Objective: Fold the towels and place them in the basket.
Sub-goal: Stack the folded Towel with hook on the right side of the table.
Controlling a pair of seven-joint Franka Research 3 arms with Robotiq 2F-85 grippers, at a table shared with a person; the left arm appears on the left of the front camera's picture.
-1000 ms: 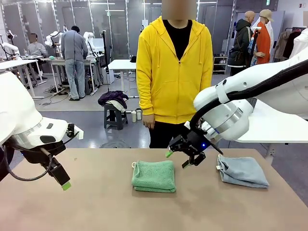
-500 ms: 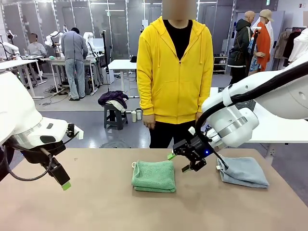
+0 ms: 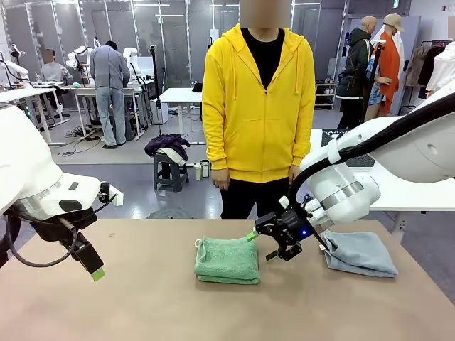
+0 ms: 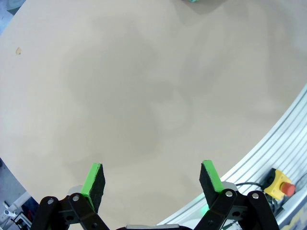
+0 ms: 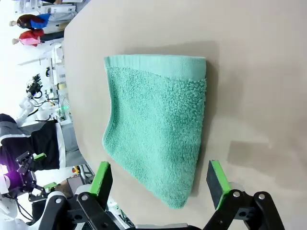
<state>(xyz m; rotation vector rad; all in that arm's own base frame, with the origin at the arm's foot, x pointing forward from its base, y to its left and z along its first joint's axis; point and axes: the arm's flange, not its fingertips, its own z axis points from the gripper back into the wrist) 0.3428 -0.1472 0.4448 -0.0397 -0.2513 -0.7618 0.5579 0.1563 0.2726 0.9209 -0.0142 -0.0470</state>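
While jaws gape, green towel lies just ahead, btwn right gripper fingers.

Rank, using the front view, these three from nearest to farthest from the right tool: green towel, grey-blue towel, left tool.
1. Green towel: right beside the right tool, toward the table's middle.
2. Grey-blue towel: on its other side, near the table's right edge.
3. Left tool: far across, at the left.

table: plain tan top, mostly bare on my side
person: yellow hoodie over black, standing right at the far edge facing me
stool: behind, dark clothes heap piled on it
e-stop: red button on yellow base by the table rail
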